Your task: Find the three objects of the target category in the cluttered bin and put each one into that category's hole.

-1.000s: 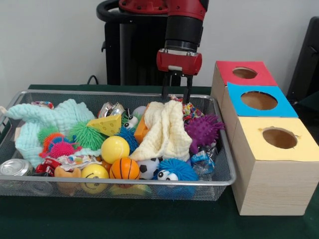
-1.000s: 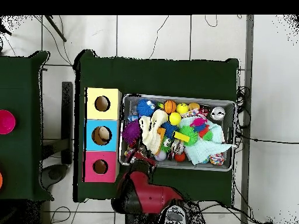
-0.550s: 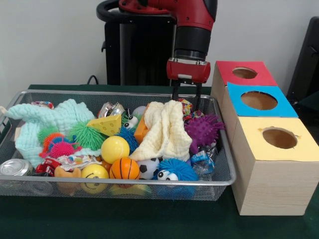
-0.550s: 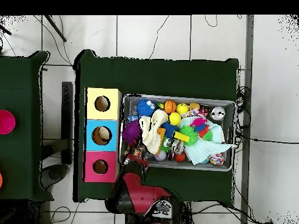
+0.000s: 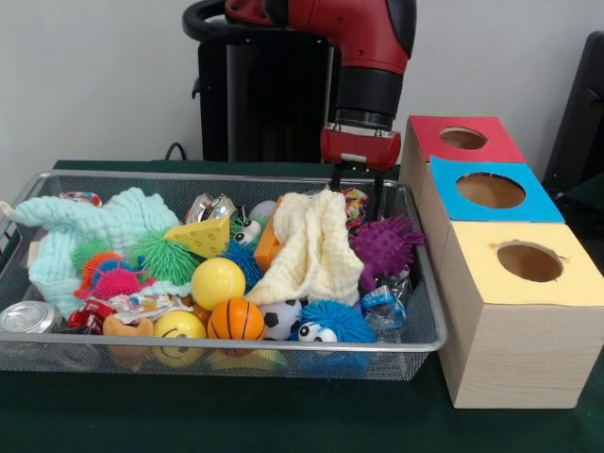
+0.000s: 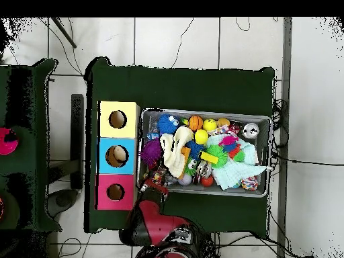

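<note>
The green worktop [image 5: 283, 425] carries the wire bin [image 5: 415, 274], heaped with balls, cloths and spiky toys, and just beside it sits the wooden box [image 5: 514, 349] with its red, blue and yellow holes. The red arm [image 5: 363, 57] hangs over the bin's back corner nearest the box. Its pincer [image 5: 357, 193] stands open and empty, tips beside the cream cloth [image 5: 316, 245], above the purple spiky ball [image 5: 385, 245].

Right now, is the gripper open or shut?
Open. In the front view the gripper hangs over the far right corner of the wire bin, its two fingers standing apart with a colourful packet between them.
</note>
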Available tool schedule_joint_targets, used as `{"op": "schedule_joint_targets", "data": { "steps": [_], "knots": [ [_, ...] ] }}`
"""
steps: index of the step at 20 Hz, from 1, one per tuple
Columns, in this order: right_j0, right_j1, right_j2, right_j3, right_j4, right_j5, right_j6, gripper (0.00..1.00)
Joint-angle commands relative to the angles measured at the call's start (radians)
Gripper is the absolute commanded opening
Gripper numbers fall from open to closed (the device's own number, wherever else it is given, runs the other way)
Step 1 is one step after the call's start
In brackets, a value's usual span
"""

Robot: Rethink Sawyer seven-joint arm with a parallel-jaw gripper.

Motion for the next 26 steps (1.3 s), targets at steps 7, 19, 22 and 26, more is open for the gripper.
{"op": "schedule_joint_targets", "data": {
  "steps": [7,19,22,26],
  "knots": [
    [0.048,0.027,0.020,-0.032,0.150,-0.101,0.210,1.00],
    [0.416,0.139,-0.197,-0.001,0.729,-0.267,0.120,1.00],
    [0.425,0.143,-0.207,-0.005,0.733,-0.251,0.131,1.00],
    [0.424,0.145,-0.214,-0.012,0.715,-0.233,0.142,1.00]
  ]
}}
